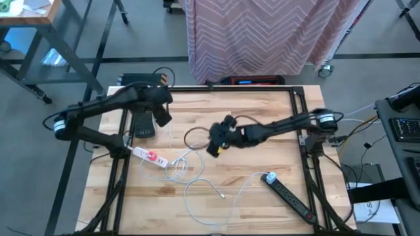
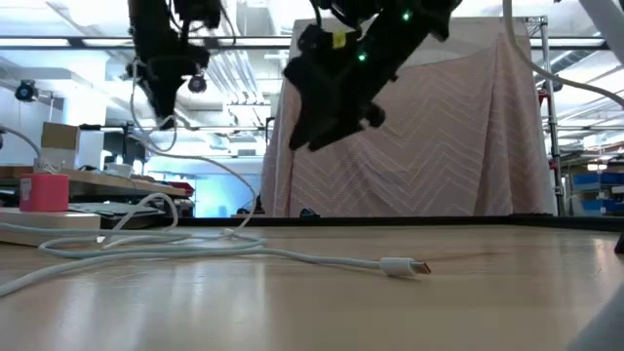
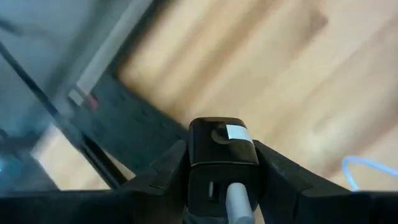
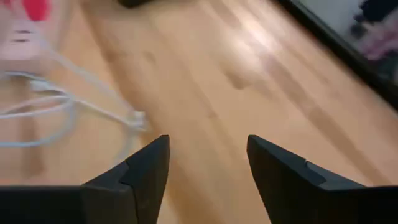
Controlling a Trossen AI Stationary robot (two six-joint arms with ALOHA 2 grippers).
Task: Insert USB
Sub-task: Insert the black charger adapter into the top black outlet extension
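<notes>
My left gripper hangs above the table's far left, shut on a black charger block. A white cable is plugged into the block. That cable drops to loose loops on the wood. One free plug end lies flat near the table's middle. A white power strip with a red plug-in block lies below the left gripper. My right gripper hovers open over the table's middle with nothing between its fingers. My left gripper pinches the black block's two opposite sides between its two fingers. The fingers slant down from above. The block is lifted clear of the table, and the white cable leaves its face on the gripper's side.
A black power strip with a white plug at its far end lies at the near right. A flat black object rests on the table under the left arm. Black frame rails border the table. Bare wood lies at the far right.
</notes>
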